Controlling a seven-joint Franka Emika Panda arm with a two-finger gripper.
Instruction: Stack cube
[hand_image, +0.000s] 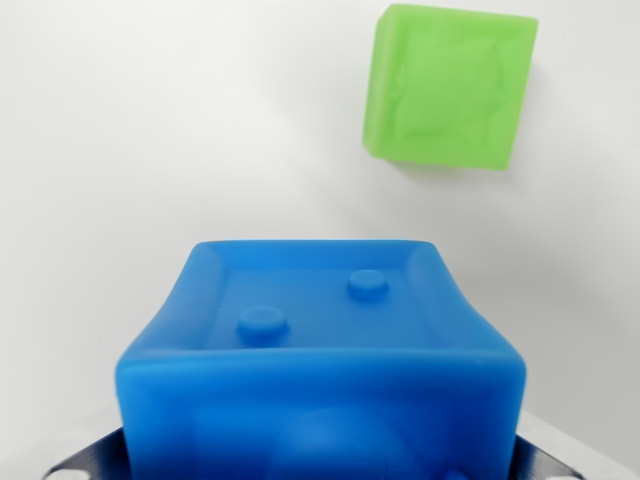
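Note:
A blue cube (320, 360) with two raised studs on its recessed face fills the lower middle of the wrist view. Metal fingers (548, 460) show at its lower left and lower right corners, pressed against its sides, so my gripper (320, 470) is shut on it and holds it above the surface. A green cube (450, 85) with a dimpled top lies on the white surface at the upper right, slightly turned, apart from the blue cube and farther away. The fingertips are mostly hidden behind the blue cube.
A plain white tabletop (150, 150) surrounds both cubes. Nothing else shows in the view.

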